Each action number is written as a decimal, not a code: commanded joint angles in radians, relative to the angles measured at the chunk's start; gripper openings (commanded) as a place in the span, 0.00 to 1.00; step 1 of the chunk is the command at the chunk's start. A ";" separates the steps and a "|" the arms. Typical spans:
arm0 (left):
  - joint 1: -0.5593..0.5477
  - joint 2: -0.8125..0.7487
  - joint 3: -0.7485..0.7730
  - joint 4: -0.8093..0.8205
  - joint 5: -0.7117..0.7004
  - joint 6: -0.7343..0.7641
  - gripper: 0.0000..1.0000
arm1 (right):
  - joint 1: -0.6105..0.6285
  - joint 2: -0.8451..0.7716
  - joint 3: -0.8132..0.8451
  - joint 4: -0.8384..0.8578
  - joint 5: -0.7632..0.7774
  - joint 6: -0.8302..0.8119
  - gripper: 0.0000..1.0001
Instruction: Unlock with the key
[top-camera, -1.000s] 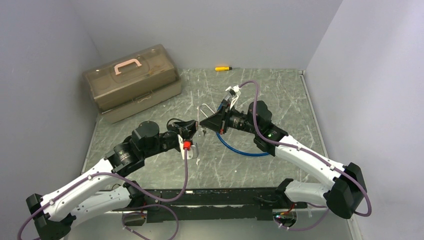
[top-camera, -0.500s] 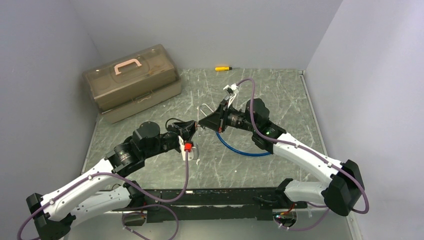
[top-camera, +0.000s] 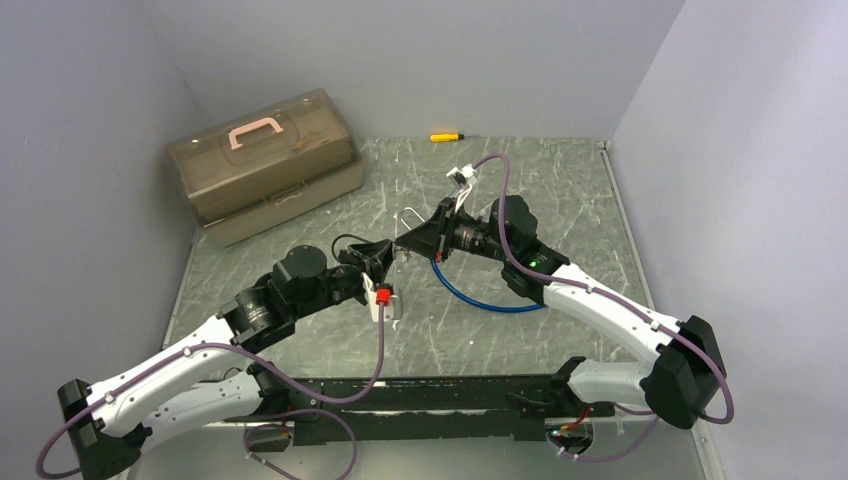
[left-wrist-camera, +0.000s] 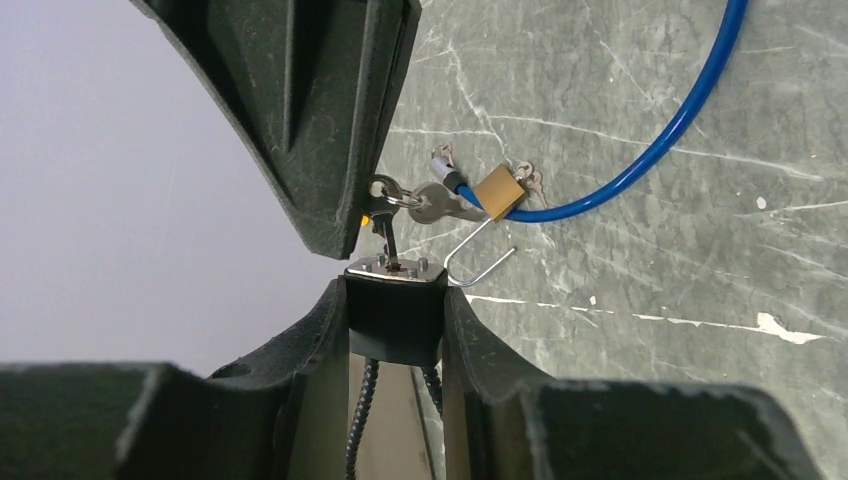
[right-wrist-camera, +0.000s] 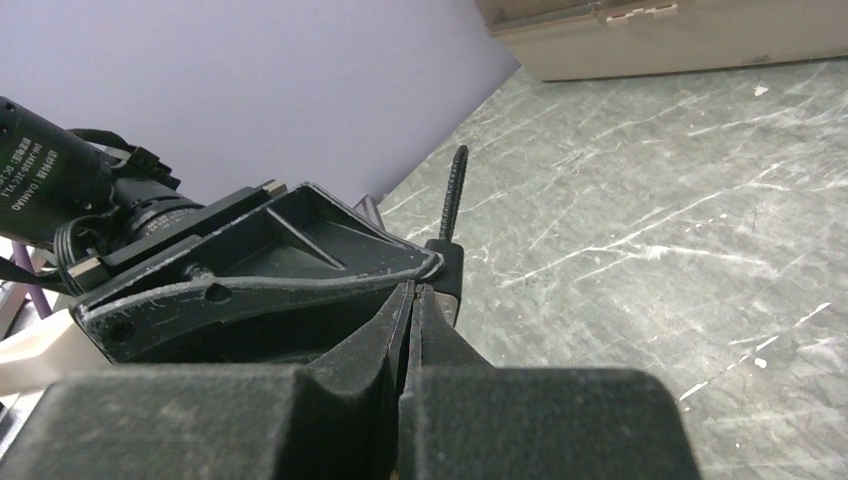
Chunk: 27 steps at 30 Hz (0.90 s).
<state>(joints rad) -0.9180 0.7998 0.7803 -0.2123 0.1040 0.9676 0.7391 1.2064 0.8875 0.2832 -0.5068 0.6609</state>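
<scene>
My left gripper (left-wrist-camera: 395, 292) is shut on a black padlock (left-wrist-camera: 396, 322) with a silver keyhole face and a black braided cable loop (left-wrist-camera: 361, 420). It holds the lock above the table. A key (left-wrist-camera: 388, 238) stands in the keyhole, with a ring of other keys (left-wrist-camera: 425, 204) hanging from it. My right gripper (right-wrist-camera: 412, 292) is shut on the key's head, which is mostly hidden between its fingers (left-wrist-camera: 320, 120). In the top view the left gripper (top-camera: 386, 262) and the right gripper (top-camera: 402, 242) meet tip to tip at mid-table.
A small brass padlock (left-wrist-camera: 500, 190) sits on a blue cable (left-wrist-camera: 660, 140) lying on the table; the cable also shows in the top view (top-camera: 485, 302). A thin silver wire hook (left-wrist-camera: 478, 262) is beside it. A brown toolbox (top-camera: 265, 160) stands back left, a yellow screwdriver (top-camera: 445, 136) at the back wall.
The left wrist has shifted slightly right and the right gripper slightly left. Both stay shut, meeting at the lock.
</scene>
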 joint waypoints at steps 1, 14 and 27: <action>-0.019 0.007 0.010 0.147 -0.019 0.035 0.00 | 0.003 0.008 0.020 0.082 -0.009 0.028 0.00; -0.016 -0.009 0.024 0.187 -0.049 -0.030 0.00 | 0.003 -0.006 -0.013 0.082 0.013 0.032 0.00; -0.016 -0.021 0.008 0.204 0.011 -0.042 0.00 | -0.010 -0.010 -0.071 0.208 0.025 0.140 0.00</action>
<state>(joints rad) -0.9260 0.7956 0.7738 -0.1394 0.0525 0.9367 0.7288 1.2087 0.8463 0.3985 -0.4934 0.7422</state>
